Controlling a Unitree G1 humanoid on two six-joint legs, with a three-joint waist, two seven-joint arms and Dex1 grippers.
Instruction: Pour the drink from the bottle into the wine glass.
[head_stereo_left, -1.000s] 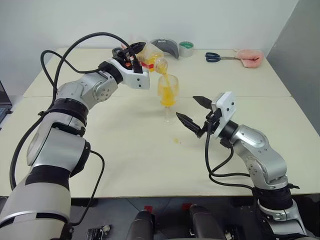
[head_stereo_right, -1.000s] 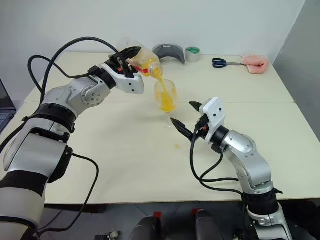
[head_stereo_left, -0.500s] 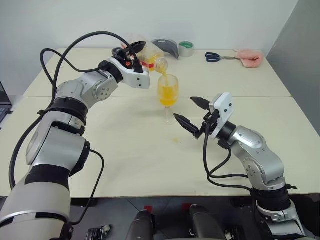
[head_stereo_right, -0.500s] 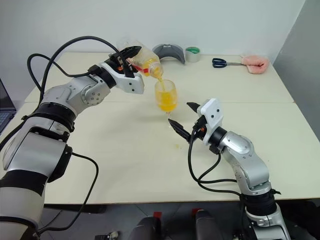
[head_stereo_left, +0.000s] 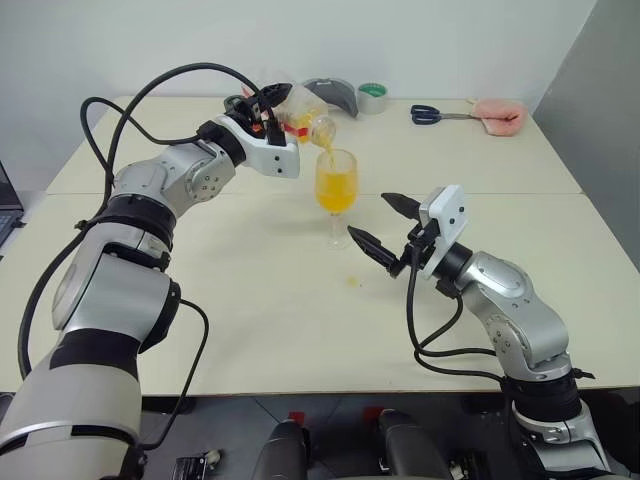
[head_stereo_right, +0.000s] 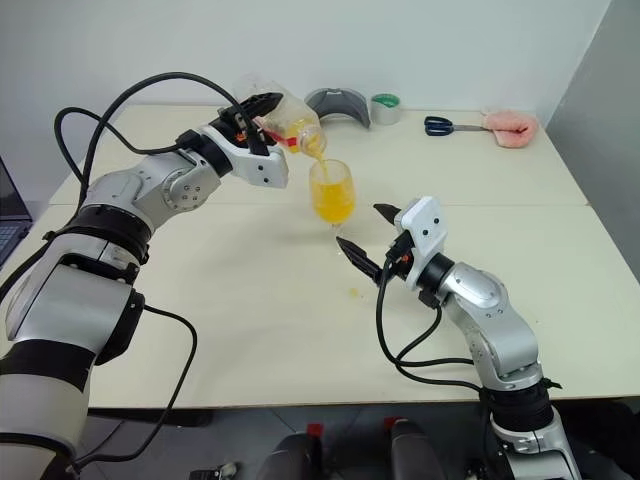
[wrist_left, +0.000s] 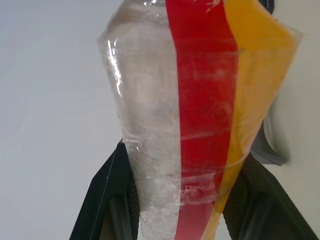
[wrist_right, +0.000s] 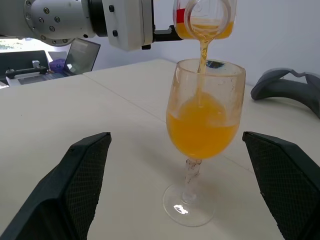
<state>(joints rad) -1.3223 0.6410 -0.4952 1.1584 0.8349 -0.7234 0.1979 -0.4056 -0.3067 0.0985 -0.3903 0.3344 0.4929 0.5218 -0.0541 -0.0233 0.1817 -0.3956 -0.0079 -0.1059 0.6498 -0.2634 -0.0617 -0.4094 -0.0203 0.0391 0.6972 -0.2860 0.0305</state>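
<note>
Risen since a second ago: level of drink (head_stereo_left: 336, 190) in wine glass (head_stereo_left: 337, 196); right end effector (head_stereo_left: 384, 222) shifted slightly toward frame centre.
One bottle (head_stereo_left: 298, 112), upper centre of head view, clamped in left end effector (head_stereo_left: 262, 105); long axis tilted, mouth pointing down-right over glass rim, thin stream falling.
One wine glass, upright on surface (head_stereo_left: 250, 300), centre frame, about half full.
Right end effector just right of glass, fingers wide apart, empty.
One orange droplet (head_stereo_left: 352, 281) on surface below glass.

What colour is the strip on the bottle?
Red; the left wrist view shows the strip on the bottle best.
</note>
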